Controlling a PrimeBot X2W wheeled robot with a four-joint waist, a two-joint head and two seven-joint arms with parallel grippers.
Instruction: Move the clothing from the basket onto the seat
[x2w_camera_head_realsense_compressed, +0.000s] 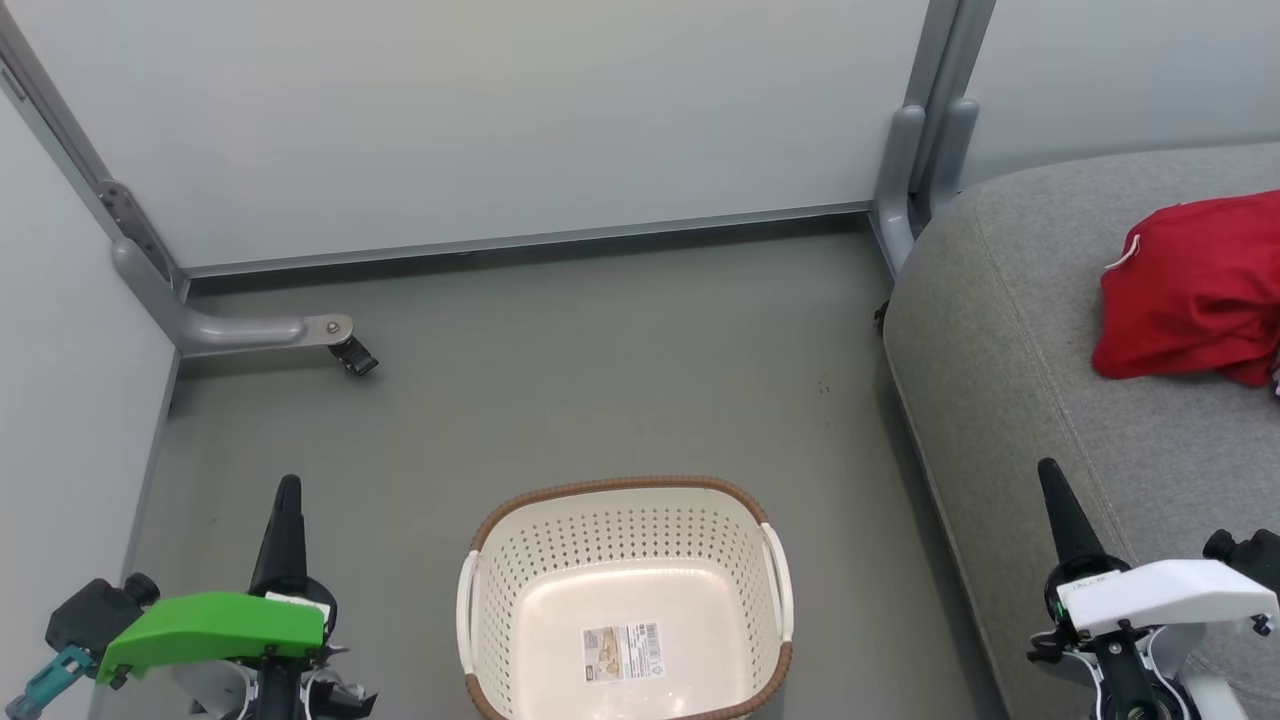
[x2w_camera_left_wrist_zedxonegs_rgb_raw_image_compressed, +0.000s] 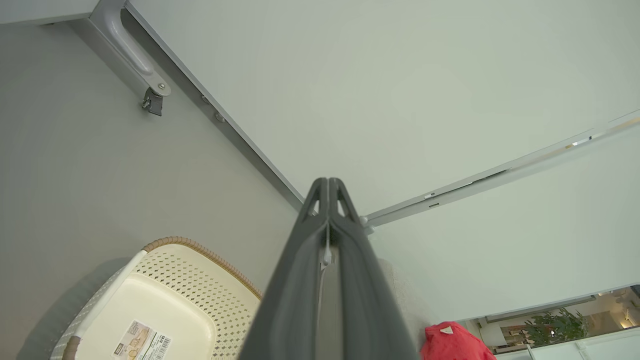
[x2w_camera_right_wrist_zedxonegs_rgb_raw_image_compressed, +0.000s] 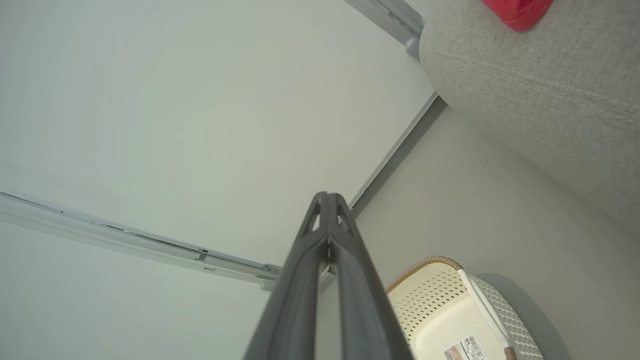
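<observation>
Red clothing (x2w_camera_head_realsense_compressed: 1195, 290) lies bunched on the grey seat (x2w_camera_head_realsense_compressed: 1020, 330) at the right; a bit of it also shows in the left wrist view (x2w_camera_left_wrist_zedxonegs_rgb_raw_image_compressed: 455, 344) and the right wrist view (x2w_camera_right_wrist_zedxonegs_rgb_raw_image_compressed: 517, 11). The cream basket (x2w_camera_head_realsense_compressed: 625, 545) with a brown rim stands on the floor at bottom centre, holding nothing but a paper label (x2w_camera_head_realsense_compressed: 622, 650). My left gripper (x2w_camera_head_realsense_compressed: 288, 490) points up at the lower left, shut and holding nothing, left of the basket. My right gripper (x2w_camera_head_realsense_compressed: 1048, 470) is shut too, over the seat's front edge at the lower right.
Pale partition panels close off the back and left, with grey frame legs and a caster (x2w_camera_head_realsense_compressed: 355, 357) on the grey floor. A post (x2w_camera_head_realsense_compressed: 905, 170) stands by the seat's far corner. Open floor lies between the basket and the back panel.
</observation>
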